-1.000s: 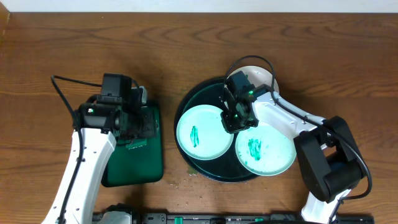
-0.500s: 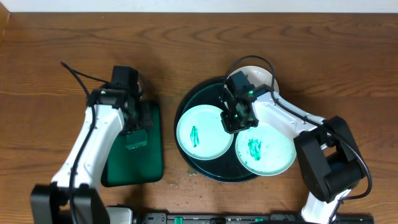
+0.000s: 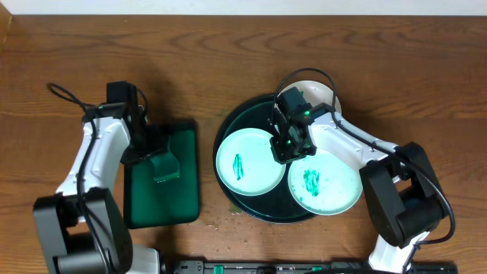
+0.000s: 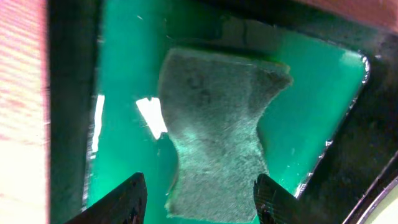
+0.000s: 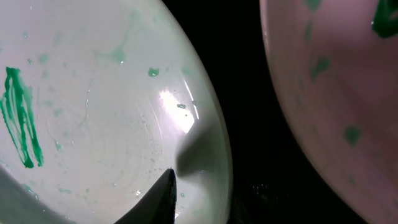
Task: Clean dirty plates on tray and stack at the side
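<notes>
The left plate (image 3: 243,162) and right plate (image 3: 323,183) lie in the tray (image 3: 262,215), both smeared green. A third plate (image 3: 316,91) peeks past the tray's far edge, half hidden. By my judgement, cleaning has hardly started.

The right gripper (image 3: 283,150) sits at the left plate's rim; I cannot tell whether it is gripping.

Left of the tray, the left gripper (image 4: 199,199) hangs open over the cloth (image 4: 217,124) in the small green tray (image 3: 163,205).

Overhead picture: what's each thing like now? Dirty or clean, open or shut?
Left white round plate: dirty, green smear.
Right white round plate: dirty, green smear.
Back white round plate: mostly hidden.
Large round dark tray: holds both dirty plates.
Greenish cloth: lying in small rectangular green tray.
Left hand: open, above cloth.
Right hand: at left plate's edge, grip unclear.
</notes>
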Motion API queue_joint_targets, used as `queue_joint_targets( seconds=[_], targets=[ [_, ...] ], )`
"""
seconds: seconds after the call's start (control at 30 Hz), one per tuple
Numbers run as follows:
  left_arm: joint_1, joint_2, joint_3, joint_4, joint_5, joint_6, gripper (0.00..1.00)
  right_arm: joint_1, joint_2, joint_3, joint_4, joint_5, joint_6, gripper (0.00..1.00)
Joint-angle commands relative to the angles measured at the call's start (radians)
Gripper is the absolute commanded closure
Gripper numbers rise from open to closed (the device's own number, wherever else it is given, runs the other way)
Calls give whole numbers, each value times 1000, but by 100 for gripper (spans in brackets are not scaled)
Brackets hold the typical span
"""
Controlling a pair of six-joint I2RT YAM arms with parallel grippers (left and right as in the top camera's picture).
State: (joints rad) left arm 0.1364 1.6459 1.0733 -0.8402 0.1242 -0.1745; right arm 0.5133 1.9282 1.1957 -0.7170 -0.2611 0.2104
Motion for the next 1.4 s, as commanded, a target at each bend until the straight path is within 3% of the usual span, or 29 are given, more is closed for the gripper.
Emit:
queue_joint_targets(
  seconds=[0.0, 0.13, 0.33, 0.47, 0.67, 0.77, 0.83, 0.9, 0.93, 0.97, 1.0, 1.03, 1.37],
  targets=[
    [2, 51, 6, -1, 27, 36, 43, 11, 23, -6, -16, -28, -10, 75],
    [2, 103, 6, 9, 65, 47, 44, 11, 23, -6, -16, -28, -10, 74],
    [2, 152, 6, 37, 74, 47, 53, 11, 23, -6, -16, -28, -10, 74],
    [2, 157, 6, 56, 74, 47, 65, 11, 23, -6, -18, -29, -10, 74],
    [2, 157, 6, 68, 74, 45, 58, 11, 23, -6, -20, -29, -10, 73],
    [2, 157, 6, 74, 75, 45, 87, 11, 23, -6, -26, -28, -10, 74],
    [2, 157, 6, 85, 79, 45, 83, 11, 23, -6, -29, -28, -10, 74],
    [2, 157, 6, 85, 78, 42, 59, 11, 23, -6, -31, -28, -10, 73],
    [2, 157, 6, 83, 78, 42, 54, 11, 23, -6, -31, -28, -10, 73],
    [2, 157, 6, 79, 78, 42, 60, 11, 23, -6, -31, -28, -10, 73],
    [2, 157, 6, 77, 78, 42, 86, 11, 23, -6, -31, -28, -10, 73],
    [2, 157, 6, 74, 78, 42, 93, 11, 23, -6, -31, -28, -10, 73],
    [2, 115, 6, 64, 78, 40, 93, 11, 23, -6, -31, -28, -10, 74]
  ],
)
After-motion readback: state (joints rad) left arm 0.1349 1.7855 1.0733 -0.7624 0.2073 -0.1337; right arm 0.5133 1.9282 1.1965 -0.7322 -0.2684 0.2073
